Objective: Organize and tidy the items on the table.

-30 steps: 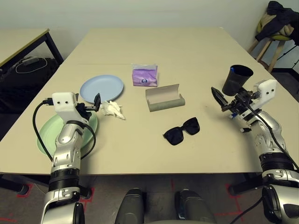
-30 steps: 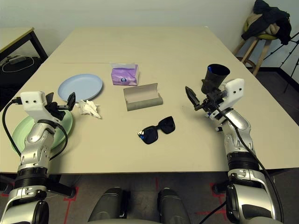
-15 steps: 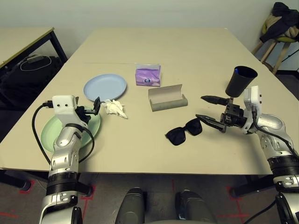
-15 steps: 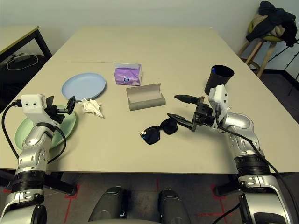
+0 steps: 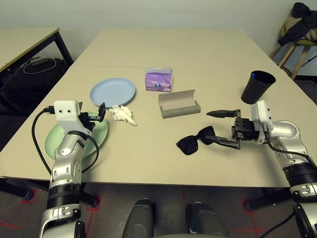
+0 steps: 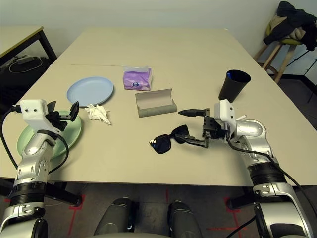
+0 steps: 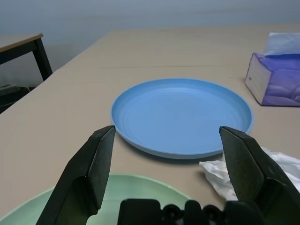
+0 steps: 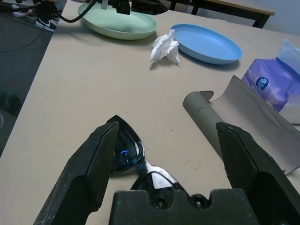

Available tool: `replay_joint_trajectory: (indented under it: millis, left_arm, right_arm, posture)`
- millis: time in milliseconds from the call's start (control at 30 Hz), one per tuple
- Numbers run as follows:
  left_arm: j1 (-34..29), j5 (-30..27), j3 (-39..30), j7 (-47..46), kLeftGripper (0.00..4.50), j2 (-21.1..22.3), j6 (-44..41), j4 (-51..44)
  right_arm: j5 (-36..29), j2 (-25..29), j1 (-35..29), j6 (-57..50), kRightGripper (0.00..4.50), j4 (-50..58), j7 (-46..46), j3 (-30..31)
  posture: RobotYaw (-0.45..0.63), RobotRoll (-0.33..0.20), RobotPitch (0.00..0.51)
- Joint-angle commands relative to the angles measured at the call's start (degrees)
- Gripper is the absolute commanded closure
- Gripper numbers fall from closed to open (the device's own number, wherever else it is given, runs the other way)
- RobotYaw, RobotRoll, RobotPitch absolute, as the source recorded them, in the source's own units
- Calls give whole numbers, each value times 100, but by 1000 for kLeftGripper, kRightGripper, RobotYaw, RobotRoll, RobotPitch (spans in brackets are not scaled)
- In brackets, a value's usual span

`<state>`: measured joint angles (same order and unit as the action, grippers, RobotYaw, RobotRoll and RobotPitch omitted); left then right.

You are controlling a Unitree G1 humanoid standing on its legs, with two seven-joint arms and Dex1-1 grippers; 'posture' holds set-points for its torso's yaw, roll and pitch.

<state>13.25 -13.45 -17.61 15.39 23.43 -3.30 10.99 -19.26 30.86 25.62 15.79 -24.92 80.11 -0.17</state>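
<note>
We take the grey glasses case (image 5: 179, 104) as our landmark, lying open near the middle of the table (image 5: 198, 54); just in front of it, toward us, lie the black sunglasses (image 5: 195, 141), and our right gripper (image 5: 222, 128) reaches in level from the right with its fingers spread wide and nothing between them, the lower finger close beside the frame. We judge the risk here to be a poor bite; a finger sliding along the table could nudge the sunglasses away or pinch a lens rather than the bridge, and a loose hold could drop them short of the case.

Left of the case, our left gripper (image 5: 99, 112) hangs released and empty above the mint green plate (image 5: 74, 141); the crumpled white tissue (image 5: 122, 114) lies between it and the case, just beside the pale blue plate (image 5: 113, 92).

The case holds nothing; both plates are bare; the purple tissue pack (image 5: 158, 80) stands just behind the case; what the black cup (image 5: 257, 87), to the right, holds we cannot tell.
</note>
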Motion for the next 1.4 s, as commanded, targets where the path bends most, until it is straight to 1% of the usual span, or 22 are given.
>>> replay_joint_trajectory:
  millis: [33, 100, 233, 367, 500, 600, 700, 767, 833, 933, 1200, 1400]
  left_arm:
    - [-115, -64, -2, 75, 15, 160, -481, -380]
    - [-106, -180, -85, 18, 15, 179, -787, -570]
    - [5, -420, -275, -38, 15, 403, -1686, -900]
    - [259, -449, -394, -227, 15, 803, -2851, -1008]
    - [599, -461, -550, -439, 15, 1136, -4007, -769]
    - [830, -468, -723, -473, 15, 1360, -4423, -472]
    - [949, -331, -721, -439, 15, 1728, -4794, -146]
    - [1046, -167, -607, -541, 15, 1999, -5203, 105]
    - [1127, -196, -640, -485, 15, 2122, -5400, 272]
    - [1197, -178, -680, -471, 15, 2188, -5568, 409]
    - [1145, -230, -722, -430, 15, 2147, -5944, 418]
    - [1077, -210, -695, -360, 15, 2153, -6062, 406]
  right_arm:
    - [28, -61, 52, 19, 0, -50, -24, 74]
    - [35, -84, 58, 6, 0, -36, -46, 79]
    - [43, -133, 73, -40, 0, 2, -102, 92]
    - [50, -163, 94, -55, 0, -7, -161, 100]
    - [36, -202, 85, -84, 0, 10, -217, 115]
    - [22, -219, 64, -92, 0, 34, -247, 129]
    - [8, -227, 36, -96, 0, 50, -270, 129]
    - [-2, -233, 15, -104, 0, 61, -290, 121]
    - [-3, -236, -7, -95, 0, 71, -302, 123]
    - [-7, -241, -22, -88, 0, 77, -319, 128]
    - [6, -248, -24, -53, 0, 43, -353, 124]
    - [20, -247, -14, -19, 0, -3, -364, 117]
  posture:
    - [230, 0, 51]
    - [232, 0, 51]
    - [237, 0, 53]
    - [240, 0, 55]
    - [242, 0, 55]
    - [240, 0, 55]
    - [238, 0, 56]
    - [238, 0, 56]
    - [238, 0, 56]
    - [236, 0, 55]
    - [236, 0, 55]
    - [234, 0, 53]
